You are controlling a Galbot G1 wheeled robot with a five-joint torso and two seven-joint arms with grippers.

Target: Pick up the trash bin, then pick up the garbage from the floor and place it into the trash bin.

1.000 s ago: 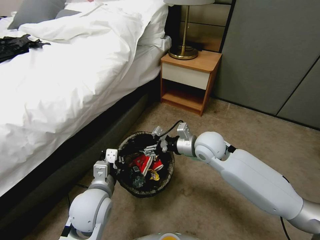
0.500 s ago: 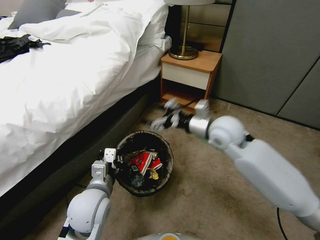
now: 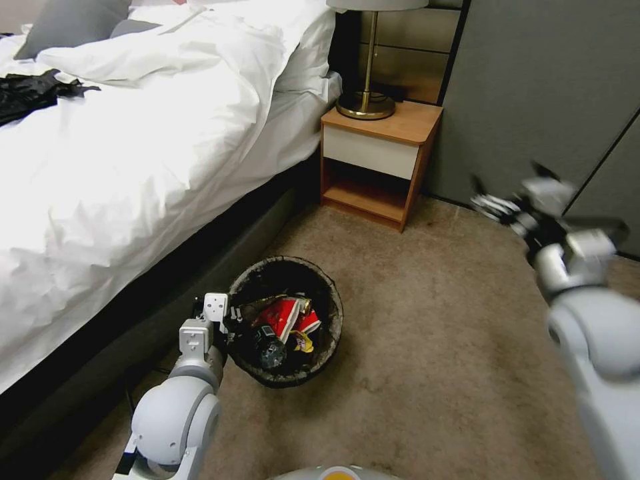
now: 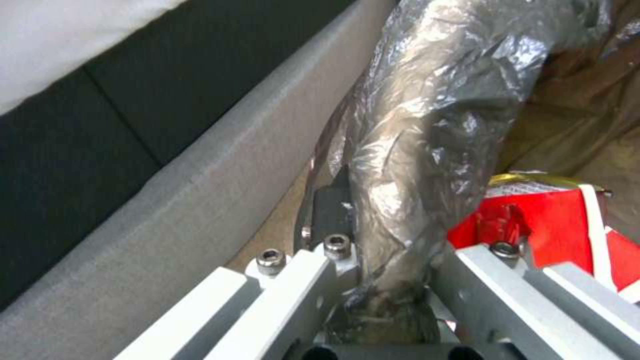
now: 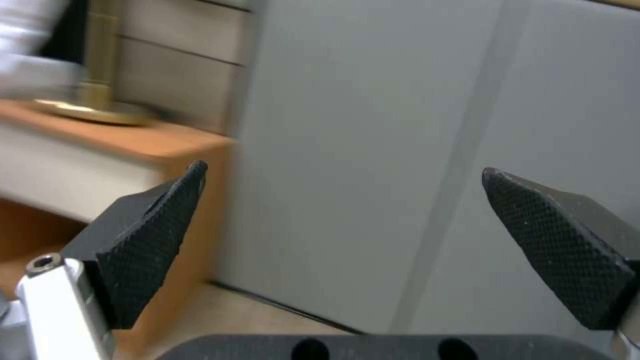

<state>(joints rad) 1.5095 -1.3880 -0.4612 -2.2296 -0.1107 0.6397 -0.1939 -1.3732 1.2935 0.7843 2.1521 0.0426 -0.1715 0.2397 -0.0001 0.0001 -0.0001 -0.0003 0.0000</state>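
Trash bin (image 3: 288, 320) rim apparently clamped by left gripper (image 4: 390, 280), right gripper (image 5: 347, 220) wide

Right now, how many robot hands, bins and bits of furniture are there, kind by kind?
Robot hands: 2 (left hand gripping the trash bin rim, right hand open in the air)
Trash bin: 1
Bed: 1
Nightstand: 1
Lamp: 1
Total: 6

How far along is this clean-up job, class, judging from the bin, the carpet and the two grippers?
Done: the trash bin holds red and yellow garbage, and no litter shows on the visible carpet. In hand: the left gripper clamps the bin's bagged rim. The right gripper is open, empty, up near the wall. Little looks left.
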